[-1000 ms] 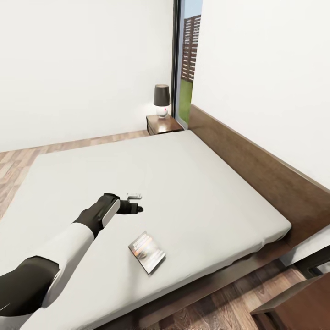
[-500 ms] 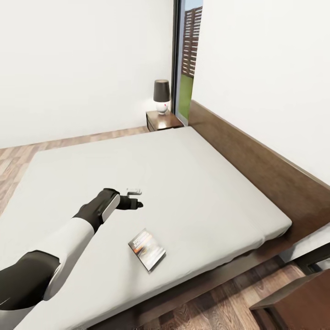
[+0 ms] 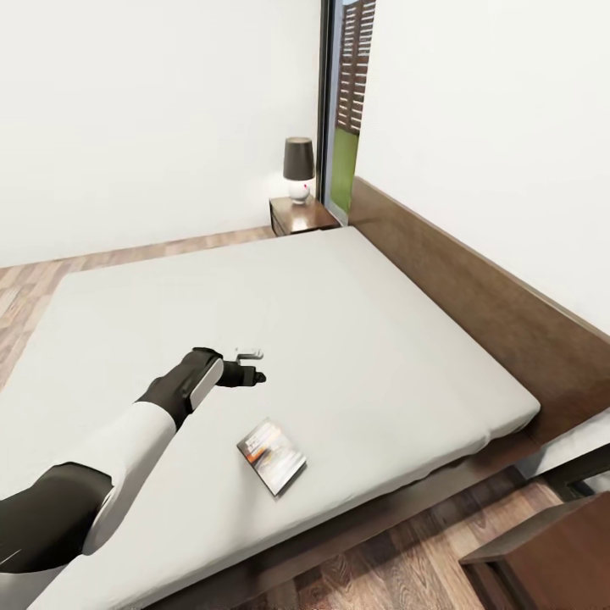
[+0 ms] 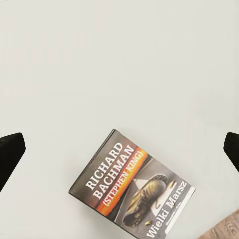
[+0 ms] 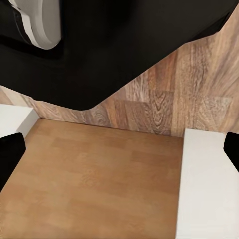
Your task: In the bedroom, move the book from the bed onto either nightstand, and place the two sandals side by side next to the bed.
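Observation:
The book (image 3: 272, 456) lies flat on the light-grey mattress of the bed (image 3: 356, 339), near its front edge. In the left wrist view its dark cover (image 4: 132, 186) has an orange band and white lettering. My left gripper (image 3: 252, 366) hovers open over the mattress, just beyond the book, with nothing between its fingertips (image 4: 10, 154). My right gripper (image 5: 121, 152) is open too, pointing down at a light-brown wooden panel between white blocks. One nightstand (image 3: 302, 216) stands at the far end of the headboard. The sandals are out of view.
A dark-shaded lamp (image 3: 297, 168) sits on the far nightstand, next to a tall window (image 3: 343, 102). The headboard (image 3: 483, 296) runs along the right wall. Another dark-brown piece of furniture (image 3: 546, 555) stands at the near right. Plank floor (image 3: 398, 568) borders the bed.
The head view has shifted a little, so the whole room sits slightly higher in the picture. The left arm stays over the same part of the mattress, and the book has not moved.

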Tool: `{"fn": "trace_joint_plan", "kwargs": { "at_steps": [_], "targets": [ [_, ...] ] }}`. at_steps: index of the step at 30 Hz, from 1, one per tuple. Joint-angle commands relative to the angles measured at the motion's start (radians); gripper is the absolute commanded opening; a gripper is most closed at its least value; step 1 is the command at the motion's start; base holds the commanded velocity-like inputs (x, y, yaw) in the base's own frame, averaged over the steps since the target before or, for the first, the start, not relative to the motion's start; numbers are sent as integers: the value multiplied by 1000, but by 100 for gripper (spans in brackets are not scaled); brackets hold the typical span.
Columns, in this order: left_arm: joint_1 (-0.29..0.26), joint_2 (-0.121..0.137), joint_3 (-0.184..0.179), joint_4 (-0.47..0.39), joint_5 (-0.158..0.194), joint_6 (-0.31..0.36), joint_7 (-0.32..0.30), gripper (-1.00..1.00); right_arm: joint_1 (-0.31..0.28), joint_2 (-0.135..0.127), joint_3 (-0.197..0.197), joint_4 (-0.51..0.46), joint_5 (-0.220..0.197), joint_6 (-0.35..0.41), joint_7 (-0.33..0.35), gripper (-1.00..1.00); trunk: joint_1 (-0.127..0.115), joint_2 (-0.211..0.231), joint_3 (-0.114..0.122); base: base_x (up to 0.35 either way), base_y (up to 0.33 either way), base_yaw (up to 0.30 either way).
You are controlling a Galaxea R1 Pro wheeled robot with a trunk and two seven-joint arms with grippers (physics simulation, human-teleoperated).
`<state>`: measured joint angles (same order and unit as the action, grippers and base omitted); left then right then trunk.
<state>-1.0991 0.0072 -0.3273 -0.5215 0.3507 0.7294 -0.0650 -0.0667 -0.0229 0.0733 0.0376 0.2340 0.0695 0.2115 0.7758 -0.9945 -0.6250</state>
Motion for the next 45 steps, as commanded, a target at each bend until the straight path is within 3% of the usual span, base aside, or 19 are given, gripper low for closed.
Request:
{"fn": "trace_joint_plan", "kwargs": {
  "at_steps": [1,22,45],
  "targets": [
    [-1,1,-3,-1,-4,3,-4,100,-1,0,7,1,1,1,3,100,0,-1,-2,0,0,0],
    [-1,-43,-3,0,-3,-41,20,100,-1,5,7,1,1,1,3,100,0,-1,-37,0,0,0],
    [1,-46,1,0,0,-57,24,100,-1,7,6,2,1,1,3,100,0,-1,-75,0,0,0]
  ]
}}
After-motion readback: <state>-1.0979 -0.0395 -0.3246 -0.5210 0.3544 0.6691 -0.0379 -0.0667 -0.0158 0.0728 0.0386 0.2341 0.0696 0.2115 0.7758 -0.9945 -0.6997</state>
